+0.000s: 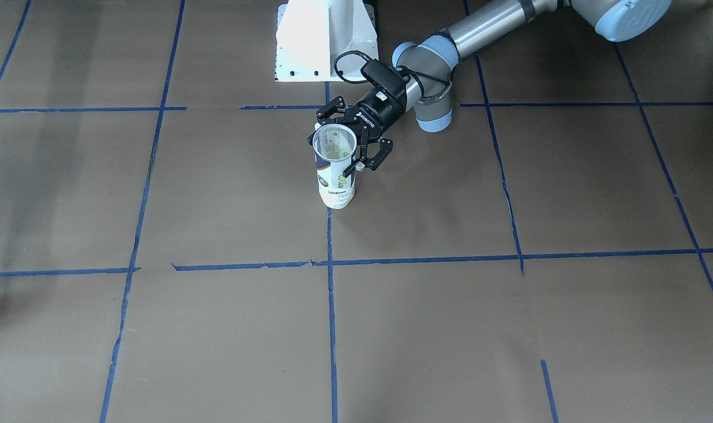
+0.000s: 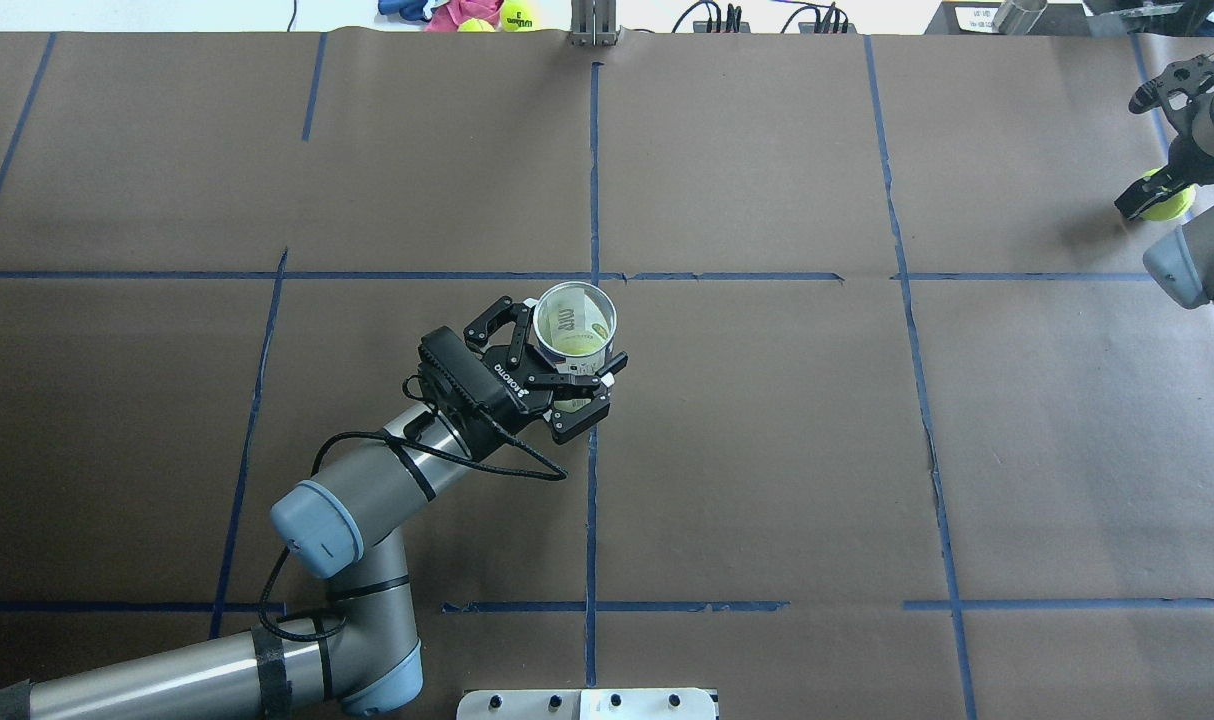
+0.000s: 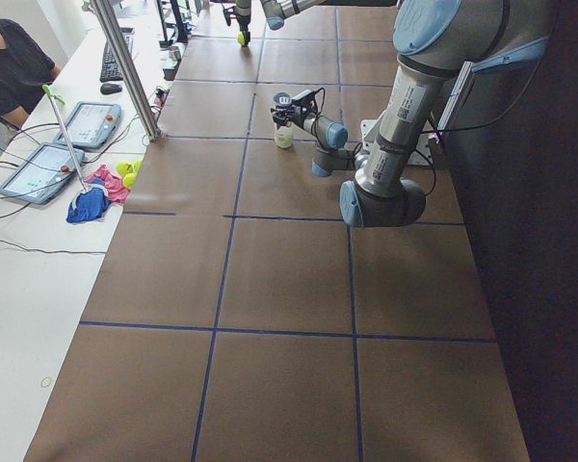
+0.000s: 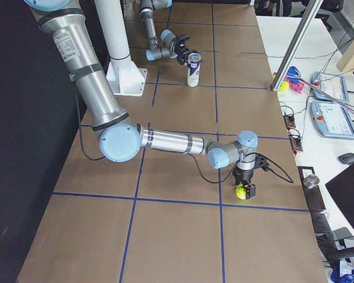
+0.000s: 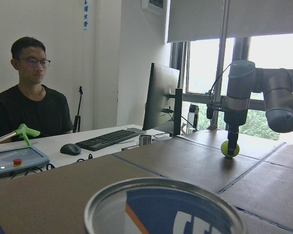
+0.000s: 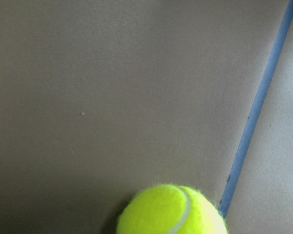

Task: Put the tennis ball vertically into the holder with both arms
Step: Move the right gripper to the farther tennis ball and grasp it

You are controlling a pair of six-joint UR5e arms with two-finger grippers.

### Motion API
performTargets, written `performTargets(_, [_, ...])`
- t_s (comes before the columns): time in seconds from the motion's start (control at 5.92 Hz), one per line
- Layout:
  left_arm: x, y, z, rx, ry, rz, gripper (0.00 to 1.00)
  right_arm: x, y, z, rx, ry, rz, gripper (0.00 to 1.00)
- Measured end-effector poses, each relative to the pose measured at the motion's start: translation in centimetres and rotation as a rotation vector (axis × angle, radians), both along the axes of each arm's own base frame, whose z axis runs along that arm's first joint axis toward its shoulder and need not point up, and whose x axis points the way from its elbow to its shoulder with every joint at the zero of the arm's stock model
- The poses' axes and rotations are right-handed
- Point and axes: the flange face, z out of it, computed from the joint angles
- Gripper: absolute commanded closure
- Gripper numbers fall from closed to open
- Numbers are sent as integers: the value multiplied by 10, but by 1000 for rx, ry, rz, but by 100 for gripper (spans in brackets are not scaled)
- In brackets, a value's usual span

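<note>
Brown paper covers the table (image 2: 767, 450), ruled into large squares by blue tape (image 2: 592, 500), and most of those squares lie bare, so wide open room spreads on every side of the middle. Near the centre, just beside a tape crossing, the holder (image 1: 335, 176) stands upright with its mouth open to the ceiling. It is a clear tube with a white and navy label, and pale yellow-green shows at its base. The left gripper (image 2: 572, 335) reaches in level from the robot's side, its jaws open around the holder's upper part just under the rim. Behind it stands the white pedestal (image 1: 324, 41). Well apart, close to the table's right end, the tennis ball (image 6: 171, 209) rests on the paper just beside a tape line, fuzzy neon yellow with a pale seam. The right gripper (image 2: 1155, 200) points straight down over it, and its jaws are still wide open, just starting to close on the ball. An operator (image 5: 31, 97) sits at the desk beyond the far edge.
</note>
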Motion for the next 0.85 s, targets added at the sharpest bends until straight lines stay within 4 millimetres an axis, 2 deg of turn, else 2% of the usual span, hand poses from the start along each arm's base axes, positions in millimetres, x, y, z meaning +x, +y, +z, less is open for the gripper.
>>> performTargets(0.17, [-1, 0, 0, 0, 1, -1, 1, 0, 0, 2, 4, 3, 1, 62])
performTargets(0.34, [-1, -1, 0, 1, 3, -1, 1, 0, 0, 2, 9, 4, 2, 100])
performTargets(0.51, [-1, -1, -1, 2, 5, -2, 1, 1, -2, -2, 21, -2, 5, 100])
performTargets(0.68, [-2, -1, -1, 2, 5, -2, 1, 0, -5, -25, 55, -41, 5, 100])
performTargets(0.85, [-2, -1, -1, 2, 6, -2, 1, -2, -4, -66, 80, -113, -6, 100])
